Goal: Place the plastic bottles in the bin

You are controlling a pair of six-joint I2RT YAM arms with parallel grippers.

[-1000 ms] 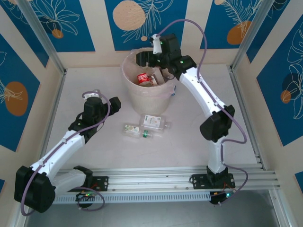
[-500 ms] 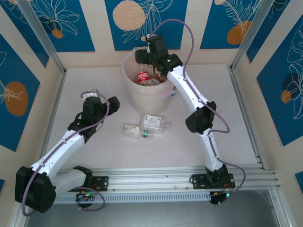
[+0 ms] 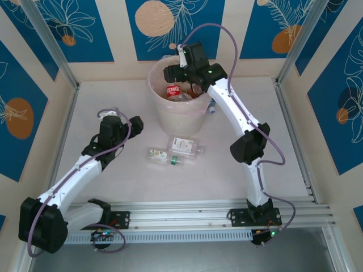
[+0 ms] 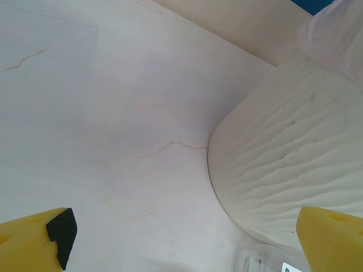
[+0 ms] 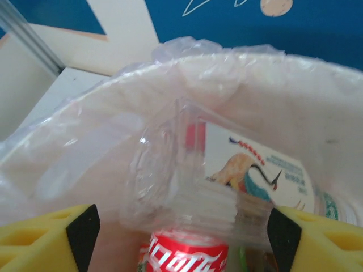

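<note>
The bin [image 3: 170, 116] stands at the back middle of the table, its liner [image 5: 113, 96] crumpled over the rim. My right gripper [image 3: 180, 76] hangs open over the bin's mouth. A clear plastic bottle with a white bird label [image 5: 227, 170] shows blurred between and below its pads, apart from the left pad. A red-label bottle [image 5: 187, 252] lies under it inside the bin [image 3: 173, 90]. Two or three bottles [image 3: 182, 146] lie on the table in front of the bin. My left gripper [image 3: 122, 118] is open over bare table, left of the bin wall [image 4: 283, 170].
Another small bottle with a blue cap [image 3: 210, 107] pokes out at the bin's right side. Low walls and metal posts ring the table. The edge of a clear bottle [image 4: 255, 263] shows near the bin's foot.
The right arm swung left over the bin, then back a little to the right; its gripper stays above the bin's mouth. The left arm has not moved.
</note>
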